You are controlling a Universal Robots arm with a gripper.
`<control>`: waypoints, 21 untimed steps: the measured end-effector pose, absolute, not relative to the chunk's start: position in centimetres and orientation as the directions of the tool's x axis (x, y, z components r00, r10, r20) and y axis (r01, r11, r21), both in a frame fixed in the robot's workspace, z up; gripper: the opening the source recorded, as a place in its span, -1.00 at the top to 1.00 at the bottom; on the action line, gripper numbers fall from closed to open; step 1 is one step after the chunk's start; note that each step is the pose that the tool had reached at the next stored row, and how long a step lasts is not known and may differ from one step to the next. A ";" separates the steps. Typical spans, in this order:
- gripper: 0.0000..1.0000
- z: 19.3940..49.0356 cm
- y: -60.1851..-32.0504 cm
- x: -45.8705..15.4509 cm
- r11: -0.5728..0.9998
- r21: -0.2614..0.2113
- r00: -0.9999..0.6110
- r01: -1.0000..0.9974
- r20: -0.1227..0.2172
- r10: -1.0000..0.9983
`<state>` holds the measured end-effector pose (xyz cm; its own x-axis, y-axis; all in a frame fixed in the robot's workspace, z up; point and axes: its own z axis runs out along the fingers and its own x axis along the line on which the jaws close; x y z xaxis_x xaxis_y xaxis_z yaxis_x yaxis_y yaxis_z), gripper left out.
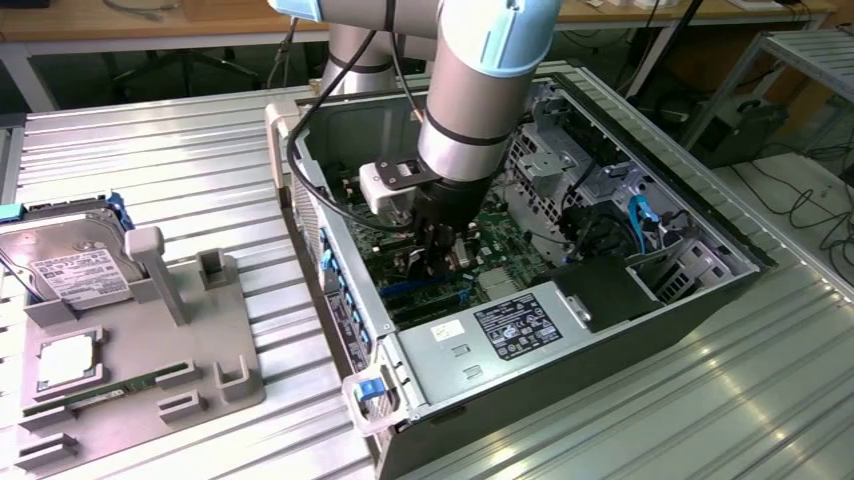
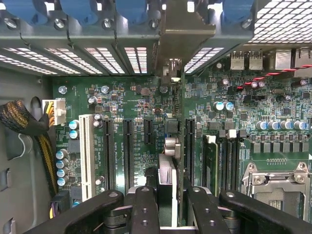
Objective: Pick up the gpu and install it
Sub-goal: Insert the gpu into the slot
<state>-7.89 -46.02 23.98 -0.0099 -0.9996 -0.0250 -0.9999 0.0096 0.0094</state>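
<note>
1. The arm reaches down into the open computer case (image 1: pixel 694 255), which lies on its side on the ribbed metal bench (image 1: pixel 174 150).
2. The end effector (image 1: pixel 441 262) sits low over the green motherboard (image 2: pixel 126 105), its black fingers (image 2: pixel 146 209) pinching the gpu (image 2: pixel 168 170) edge-on between them.
3. In the wrist view the gpu stands upright above the board, in line with the black expansion slots (image 2: pixel 128 151), its metal bracket (image 2: pixel 183 36) up against the case's rear slot openings.
4. The silver power supply (image 1: pixel 501 335) lies near the end effector.
5. On the exterior view's left, a grey fixture (image 1: pixel 160 350) holds a hard drive (image 1: pixel 67 262).
</note>
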 end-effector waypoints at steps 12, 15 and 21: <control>0.44 23.9 -46.0 -7.9 0.010 0.009 -0.010 -1.000 -0.026 -1.000; 0.44 23.6 -46.0 -7.9 0.010 0.010 -0.010 -1.000 -0.025 -1.000; 0.44 23.3 -46.0 -7.9 0.010 0.010 -0.010 -1.000 -0.025 -1.000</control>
